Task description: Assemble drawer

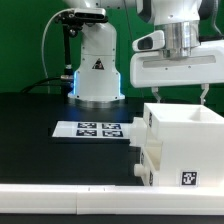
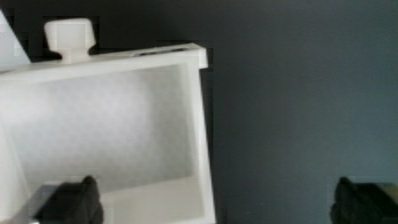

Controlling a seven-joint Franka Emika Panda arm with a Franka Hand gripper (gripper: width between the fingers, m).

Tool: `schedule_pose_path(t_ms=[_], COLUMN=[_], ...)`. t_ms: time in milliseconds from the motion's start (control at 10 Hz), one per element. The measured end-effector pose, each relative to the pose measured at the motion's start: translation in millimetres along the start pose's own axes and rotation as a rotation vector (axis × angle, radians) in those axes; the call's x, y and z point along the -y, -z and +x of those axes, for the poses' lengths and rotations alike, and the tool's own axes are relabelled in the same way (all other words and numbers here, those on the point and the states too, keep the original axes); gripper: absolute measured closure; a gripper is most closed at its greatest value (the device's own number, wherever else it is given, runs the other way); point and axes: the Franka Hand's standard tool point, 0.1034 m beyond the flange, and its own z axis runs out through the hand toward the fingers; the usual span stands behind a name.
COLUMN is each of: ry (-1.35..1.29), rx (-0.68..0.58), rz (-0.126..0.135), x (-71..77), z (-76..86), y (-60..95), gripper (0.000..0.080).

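The gripper hung open above the drawer, holding nothing; only the wrist view showed its side wall between the jaws.

Worktop: carries everything you see here.
Arm's base: at the worktop's back edge, about mid-width.
Marker board: flat on the worktop, directly in front of the arm's base.
Drawer: on the worktop toward the exterior view's right edge, just beside the marker board.
Knob: on the drawer's side facing the exterior view's left.
Pincer: above the drawer, apart from it, straddling one wall.
Bar: along the worktop's front edge, before the marker board.
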Motion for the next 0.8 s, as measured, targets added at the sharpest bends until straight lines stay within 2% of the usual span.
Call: schedule_pose_path(t_ms=[100,400,600,800], ry=[0.023,0.052,0.053,0.031], rx=[0.002,0.018,0.023,0.013], rz=[-0.014,-0.020,-0.021,-0.007], x=[9.1,11.3,10.9,11.8], z=[-11.1,-24.2,-21.9,-9.4], y=[-3.3,-25.2,-29.2,-25.3], gripper=[0.0151,0.0151,0.0151,0.0151])
